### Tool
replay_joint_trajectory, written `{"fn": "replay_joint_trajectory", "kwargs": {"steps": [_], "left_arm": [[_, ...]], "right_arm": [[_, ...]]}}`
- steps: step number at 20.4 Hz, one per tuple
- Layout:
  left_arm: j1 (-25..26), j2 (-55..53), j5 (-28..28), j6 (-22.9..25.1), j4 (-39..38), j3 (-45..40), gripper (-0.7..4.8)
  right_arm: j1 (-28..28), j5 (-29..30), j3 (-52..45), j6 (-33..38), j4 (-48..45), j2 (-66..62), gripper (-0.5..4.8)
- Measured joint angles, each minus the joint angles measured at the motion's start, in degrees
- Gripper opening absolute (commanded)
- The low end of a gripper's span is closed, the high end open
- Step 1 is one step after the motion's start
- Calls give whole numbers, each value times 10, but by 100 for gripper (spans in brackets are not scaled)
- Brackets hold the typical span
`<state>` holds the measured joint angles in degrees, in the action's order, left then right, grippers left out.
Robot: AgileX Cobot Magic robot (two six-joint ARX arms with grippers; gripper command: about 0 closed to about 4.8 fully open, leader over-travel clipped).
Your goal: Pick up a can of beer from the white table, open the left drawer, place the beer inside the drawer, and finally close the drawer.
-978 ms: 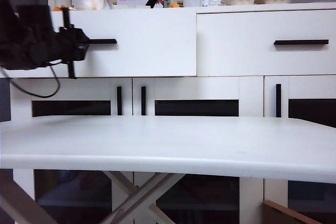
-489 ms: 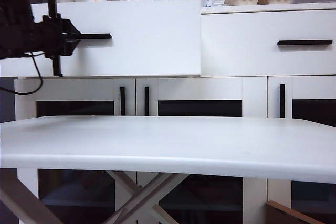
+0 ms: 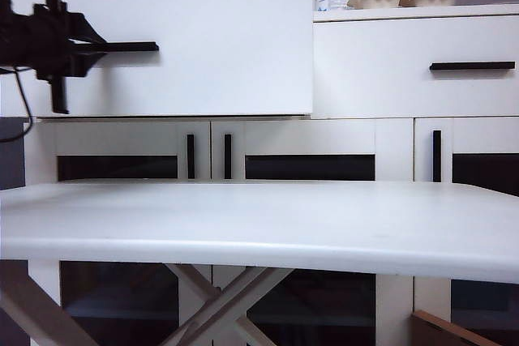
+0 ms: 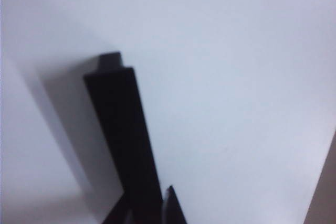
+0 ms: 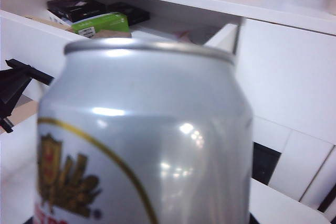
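You see soft, even indoor light — the handle (image 4: pixel 123 140) is blurred up close, and glare streaks the can (image 5: pixel 147 140).

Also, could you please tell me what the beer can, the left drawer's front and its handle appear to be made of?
The can of beer, filling the right wrist view at the right pincer, looks like thin silvery metal: glossy highlights and a gold printed emblem. The left drawer front seems painted or laminated board, smooth matt white; which one is unclear. Its handle, gripped by the left pincer, is a matt black square bar, possibly coated metal.
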<state>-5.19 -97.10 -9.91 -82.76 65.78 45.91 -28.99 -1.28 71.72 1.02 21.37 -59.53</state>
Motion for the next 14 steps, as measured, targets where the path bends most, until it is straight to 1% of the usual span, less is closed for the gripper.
{"fn": "replay_joint_trajectory", "kwargs": {"steps": [4, 14], "left_arm": [[0, 59, 0, 0, -7, -59, -6], [0, 194, 1, 2, -44, -173, -6]], "right_arm": [[2, -3, 0, 0, 0, 0, 202], [1, -2, 0, 0, 0, 0, 202]]}}
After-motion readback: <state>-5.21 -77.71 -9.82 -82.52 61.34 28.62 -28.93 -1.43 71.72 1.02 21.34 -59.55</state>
